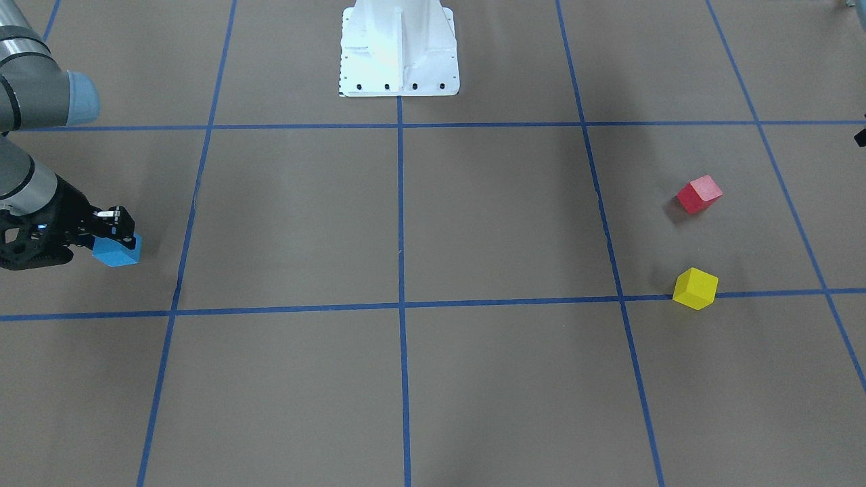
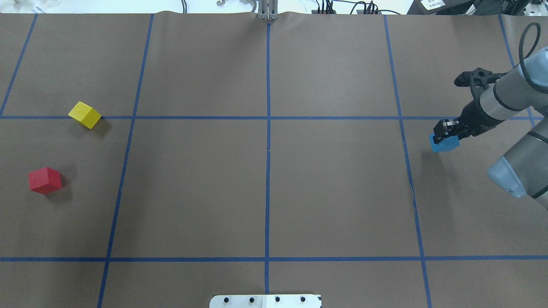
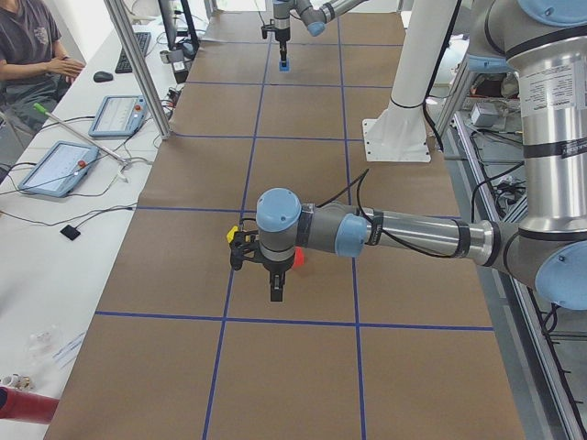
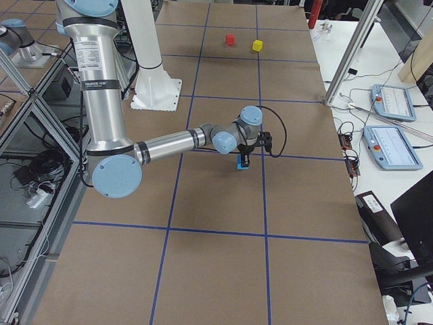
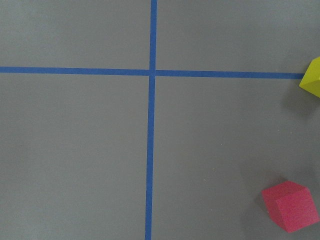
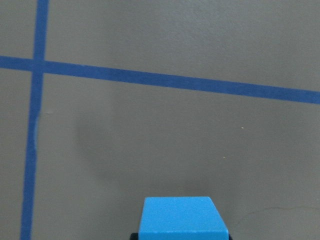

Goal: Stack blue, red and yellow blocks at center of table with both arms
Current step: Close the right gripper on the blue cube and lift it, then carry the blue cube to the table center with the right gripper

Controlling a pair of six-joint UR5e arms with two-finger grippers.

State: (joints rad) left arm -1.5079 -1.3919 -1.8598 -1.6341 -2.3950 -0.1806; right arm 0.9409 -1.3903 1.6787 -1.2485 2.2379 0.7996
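The blue block point(image 2: 445, 143) hangs near the right end of the bench point(image 2: 334, 192), seemingly just clear of it; the right gripper point(image 2: 446, 133) is clenched on its upper part. I'd worry that so shallow a hold lets it twist or slip on the way to the centre, leaving a crooked base. It's a cube, with no long axis; its top is level and its sides sit slightly askew to the tape lines point(image 2: 268, 171). The red block point(image 2: 45, 179) and yellow block point(image 2: 84, 114) lie by the left end; the left gripper point(image 3: 277, 291) hovers near them, and I cannot tell whether its fingers are parted or closed.

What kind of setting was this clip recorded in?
Probably a robotics lab workcell: a paper-covered table gridded with blue tape, a white pedestal, a right arm whose right tool grips a blue block, and a seated operator beside control tablets.
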